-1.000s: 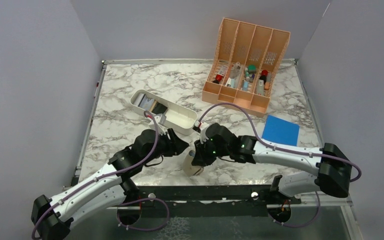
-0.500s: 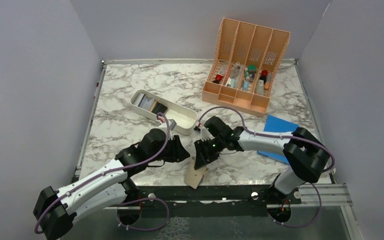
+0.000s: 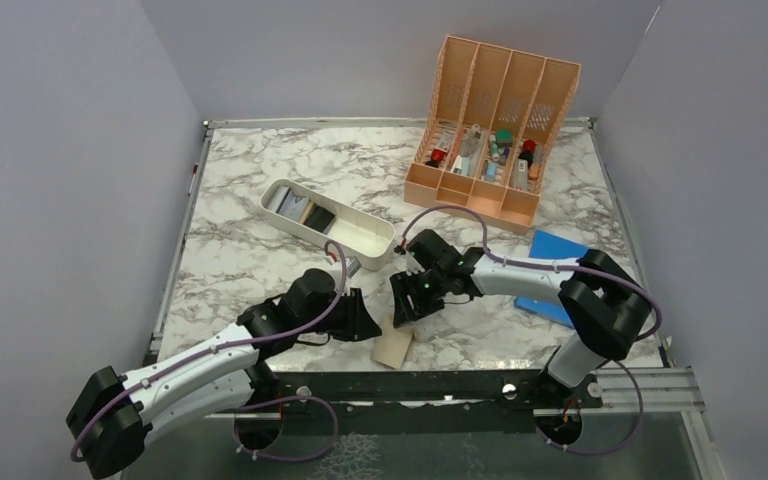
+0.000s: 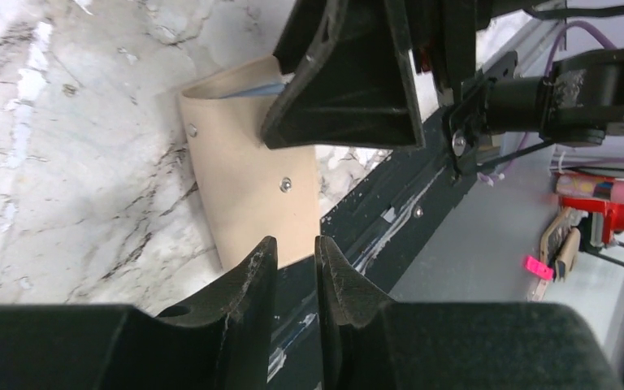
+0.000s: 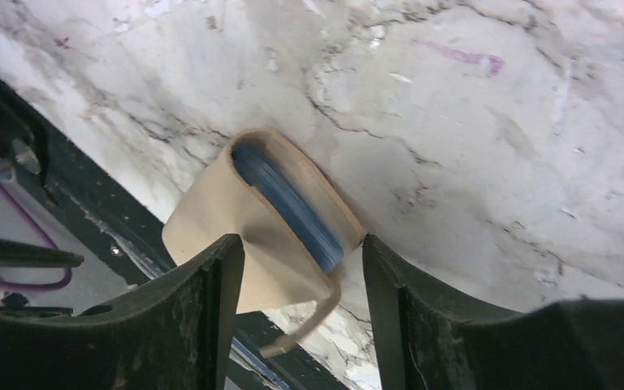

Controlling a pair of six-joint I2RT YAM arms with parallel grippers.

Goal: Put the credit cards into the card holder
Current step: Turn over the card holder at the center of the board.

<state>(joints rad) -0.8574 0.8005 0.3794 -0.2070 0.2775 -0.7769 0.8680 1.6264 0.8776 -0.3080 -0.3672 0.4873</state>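
The tan card holder (image 3: 394, 348) lies folded on the marble by the table's front edge, one corner just short of the black rail. Its snap button (image 4: 285, 185) faces up, and its blue-grey inside (image 5: 288, 207) shows at the open end. My right gripper (image 3: 407, 300) hangs just above it, open, a finger on each side and apart from it (image 5: 301, 252). My left gripper (image 3: 365, 325) is at the holder's left edge, its jaws a narrow gap apart with nothing between them (image 4: 295, 248). Grey and black credit cards (image 3: 305, 212) stand in the white tray (image 3: 360, 232).
A peach slotted organizer (image 3: 490, 120) with small items stands at the back right. A flat bright-blue rectangle (image 3: 560, 262) lies partly under my right arm. The black rail (image 3: 460, 385) runs along the table's front edge.
The right gripper has opened and let go of the card holder, which dropped from upright to flat by the front edge. The left gripper moved towards it and narrowed.
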